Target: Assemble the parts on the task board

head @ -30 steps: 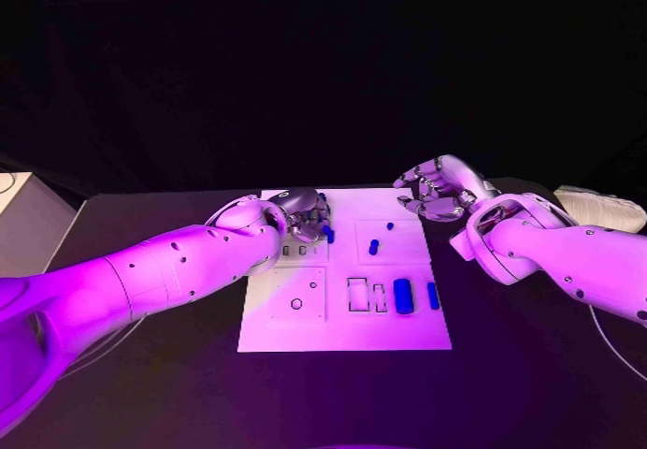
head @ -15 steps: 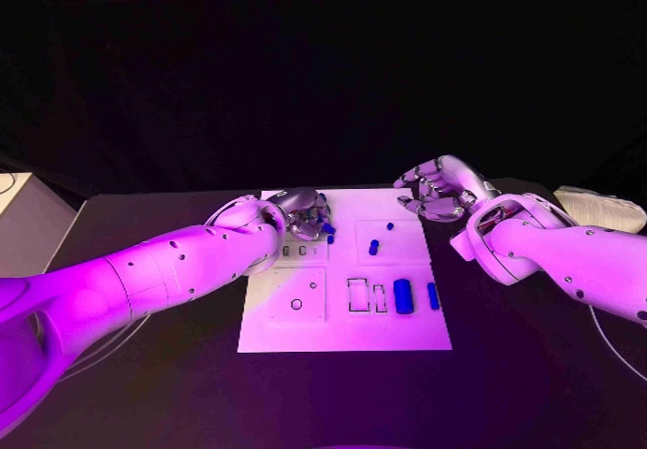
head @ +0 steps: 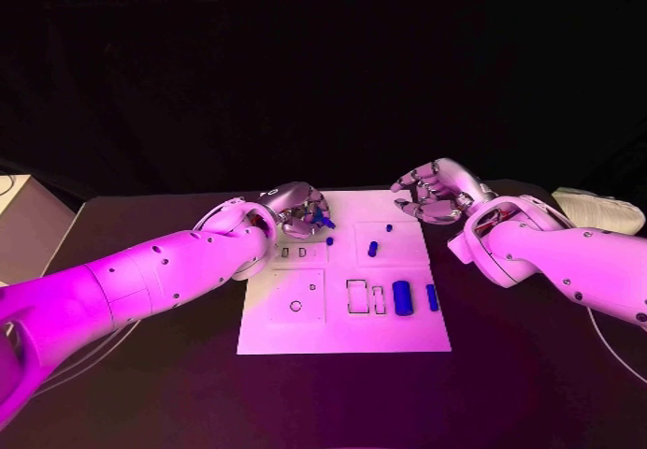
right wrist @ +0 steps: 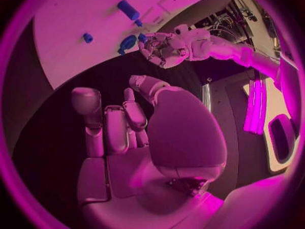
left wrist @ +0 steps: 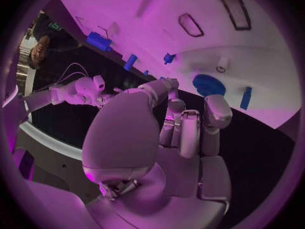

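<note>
We see the left robot hand [head: 299, 211] pinching a small blue part [head: 325, 223] above the task board [head: 344, 327], nearest its far-left sockets. The right robot hand [head: 434, 192] hovers beyond the far-right corner, curled and holding nothing.

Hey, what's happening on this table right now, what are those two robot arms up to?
A two-armed robot is assembling small blue parts on a white task board. Its left hand is over the board's far left corner and appears to pinch a small blue part in its fingers. The right hand hovers off the board's far right corner, fingers curled, holding nothing. Other blue parts, including a large blue cylinder, sit on the board nearer the robot.
</note>
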